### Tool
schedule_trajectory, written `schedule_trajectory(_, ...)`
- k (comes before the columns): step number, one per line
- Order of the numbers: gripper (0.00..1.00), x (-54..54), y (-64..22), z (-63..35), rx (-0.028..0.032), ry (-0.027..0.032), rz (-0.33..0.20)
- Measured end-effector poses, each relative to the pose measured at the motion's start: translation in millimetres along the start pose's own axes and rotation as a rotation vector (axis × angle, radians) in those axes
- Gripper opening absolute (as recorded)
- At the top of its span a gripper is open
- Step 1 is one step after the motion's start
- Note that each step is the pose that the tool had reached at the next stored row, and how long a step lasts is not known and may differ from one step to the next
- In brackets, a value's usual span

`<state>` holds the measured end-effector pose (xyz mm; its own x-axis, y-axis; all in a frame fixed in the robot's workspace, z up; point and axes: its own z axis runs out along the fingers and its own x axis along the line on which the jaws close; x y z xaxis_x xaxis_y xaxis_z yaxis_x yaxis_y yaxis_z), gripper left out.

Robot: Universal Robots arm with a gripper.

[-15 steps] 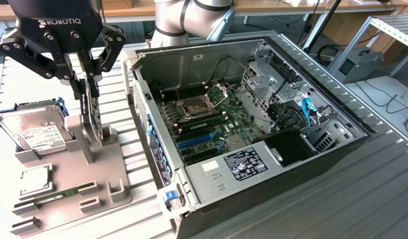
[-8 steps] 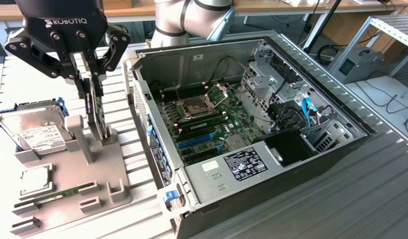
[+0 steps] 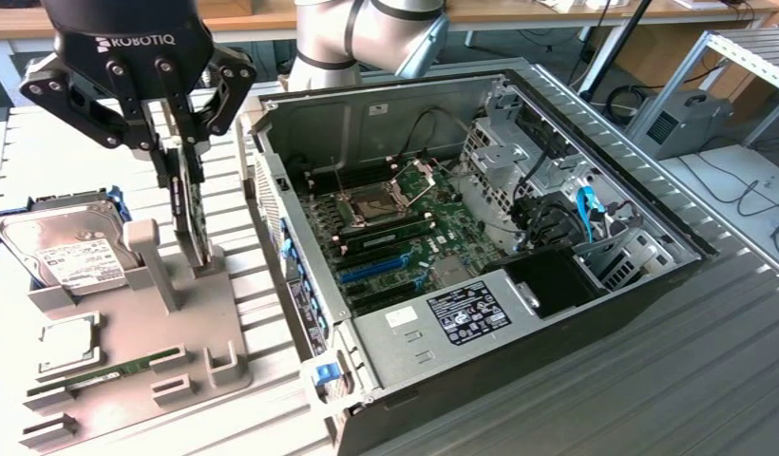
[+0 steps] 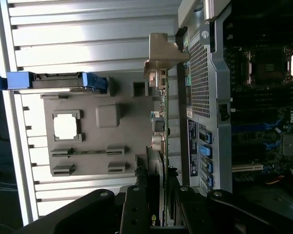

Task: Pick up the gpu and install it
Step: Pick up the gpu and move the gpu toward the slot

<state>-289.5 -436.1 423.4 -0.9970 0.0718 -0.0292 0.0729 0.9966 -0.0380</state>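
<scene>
The claw [image 3: 180,138] is clenched on the upper edge of the gpu [image 3: 191,218], which stands on edge (silver bracket [image 4: 163,51] clear in the wrist view) at the claw's 6 o'clock, its lower edge at a slot of the grey holder tray [image 3: 218,332]. In the exterior view the open computer case [image 3: 364,109] sits at the card's 3 o'clock and the hard drive [image 3: 73,252] at its 9 o'clock, on the desk [image 3: 643,380].

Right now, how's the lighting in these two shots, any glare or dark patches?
Exterior view: bright, even light; pale glare on the ribbed table at the exterior view's left; the computer case is shadowed around its black box. Wrist view: harsh glare on the table ribs, the processor washed out white, the case interior dark, the gpu edge-on in dim light.
</scene>
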Motion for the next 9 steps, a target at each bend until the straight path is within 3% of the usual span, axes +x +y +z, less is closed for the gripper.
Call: schedule_trajectory(9,0.26,-7.0,0.5,0.2,0.0081,-0.0006,0.0)
